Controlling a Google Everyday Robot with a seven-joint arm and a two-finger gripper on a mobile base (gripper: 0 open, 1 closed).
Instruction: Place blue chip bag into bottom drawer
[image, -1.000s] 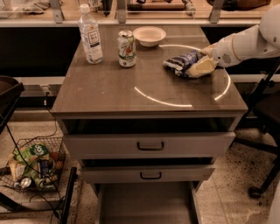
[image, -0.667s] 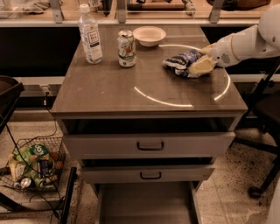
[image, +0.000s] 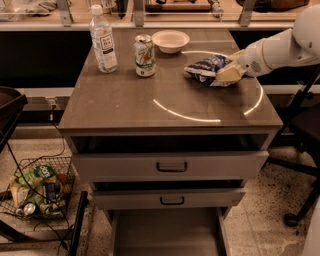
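My gripper (image: 229, 74) sits against the blue chip bag (image: 206, 69) at two o'clock on the bench (image: 150, 110); it is closed. Light, crinkly, slippery foil: I'd pinch a crumpled edge gently. The bottom drawer (image: 165, 235) lies open at six o'clock.

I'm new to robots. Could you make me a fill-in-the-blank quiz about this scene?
1. The end effector is at the blue chip bag, which lies on the ____ of the cabinet.
2. Between the water bottle and the white bowl stands a soda ____.
3. The bottom drawer stands ____, not shut.
Missing words: top; can; open.
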